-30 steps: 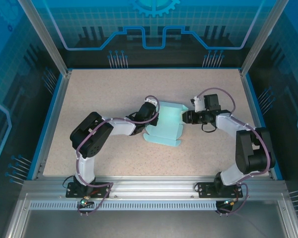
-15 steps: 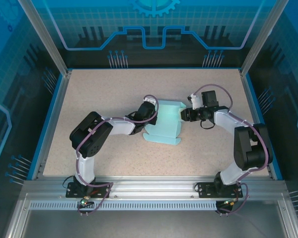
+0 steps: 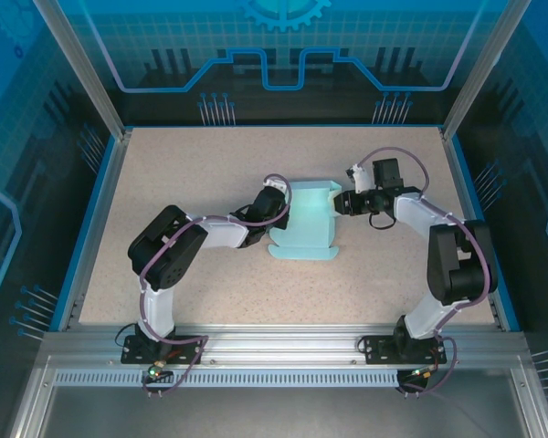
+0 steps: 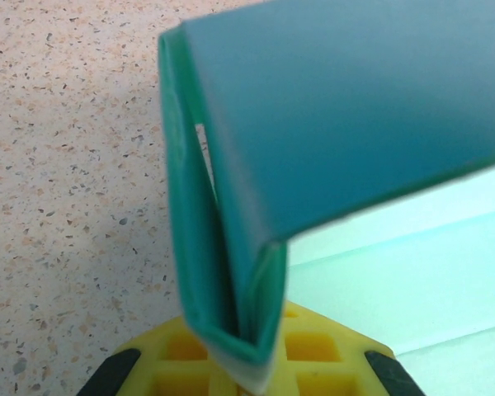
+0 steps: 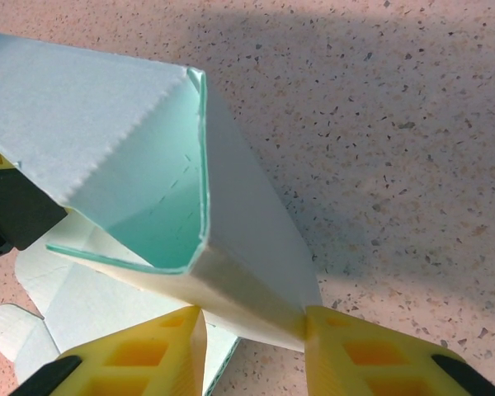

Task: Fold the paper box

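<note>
The pale cyan paper box [image 3: 306,224] lies partly folded in the middle of the table, held between both arms. My left gripper [image 3: 279,217] is at its left edge. In the left wrist view the gripper [image 4: 243,363] is shut on a doubled-over flap of the paper box [image 4: 355,107], which stands up from the yellow pads [image 4: 313,363]. My right gripper [image 3: 341,205] is at the box's right edge. In the right wrist view the gripper [image 5: 254,330] has its yellow fingers [image 5: 148,355] part open against the outer face of a raised, folded wall of the paper box [image 5: 107,107].
The speckled beige table [image 3: 210,164] is bounded by a blue rim [image 3: 105,182] and a metal frame. Glass panels stand around it. Both arms reach inward from the near edge, elbows out toward the sides.
My right gripper has moved toward the far side, and the box's right edge has swung with it. The box now lies squarer to the table. My left gripper has stayed put.
</note>
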Controlling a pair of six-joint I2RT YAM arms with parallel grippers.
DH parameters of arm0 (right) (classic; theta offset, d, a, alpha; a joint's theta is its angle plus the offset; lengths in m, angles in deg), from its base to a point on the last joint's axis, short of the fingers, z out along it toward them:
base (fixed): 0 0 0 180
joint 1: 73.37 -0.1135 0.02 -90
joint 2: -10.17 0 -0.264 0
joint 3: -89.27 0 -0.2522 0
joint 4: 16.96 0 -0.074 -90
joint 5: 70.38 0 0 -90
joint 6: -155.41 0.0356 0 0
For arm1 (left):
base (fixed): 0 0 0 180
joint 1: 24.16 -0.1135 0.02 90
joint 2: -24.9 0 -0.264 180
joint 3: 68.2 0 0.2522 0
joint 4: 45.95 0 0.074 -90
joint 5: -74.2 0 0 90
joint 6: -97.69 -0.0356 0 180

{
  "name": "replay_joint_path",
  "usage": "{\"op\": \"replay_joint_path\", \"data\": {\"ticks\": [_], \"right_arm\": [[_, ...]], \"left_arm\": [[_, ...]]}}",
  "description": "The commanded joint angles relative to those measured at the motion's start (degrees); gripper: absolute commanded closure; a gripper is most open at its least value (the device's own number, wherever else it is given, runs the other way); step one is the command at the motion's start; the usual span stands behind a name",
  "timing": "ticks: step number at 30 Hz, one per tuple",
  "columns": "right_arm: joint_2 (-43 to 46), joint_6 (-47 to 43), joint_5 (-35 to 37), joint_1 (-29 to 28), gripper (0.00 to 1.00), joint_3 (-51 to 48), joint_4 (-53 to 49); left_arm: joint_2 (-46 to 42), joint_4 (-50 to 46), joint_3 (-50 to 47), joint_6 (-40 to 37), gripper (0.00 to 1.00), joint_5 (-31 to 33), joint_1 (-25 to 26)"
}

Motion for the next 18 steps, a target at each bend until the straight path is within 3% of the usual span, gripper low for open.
{"op": "replay_joint_path", "data": {"ticks": [1, 7, 18], "right_arm": [[-1.0, 0.5, -6.2, -0.2, 0.65, 3.3, 4.2], [-1.9, 0.3, -6.5, 0.4, 0.64, 4.8, 4.5], [-4.3, -3.6, -4.6, 1.4, 0.53, 9.7, -0.7]], "left_arm": [[-1.3, 0.3, 0.3, -2.2, 1.00, -6.8, 1.6], [-1.2, 0.3, 0.4, -2.3, 1.00, -7.2, 1.5], [-1.3, 0.1, 0.3, -2.6, 1.00, -7.5, 1.6]]}}
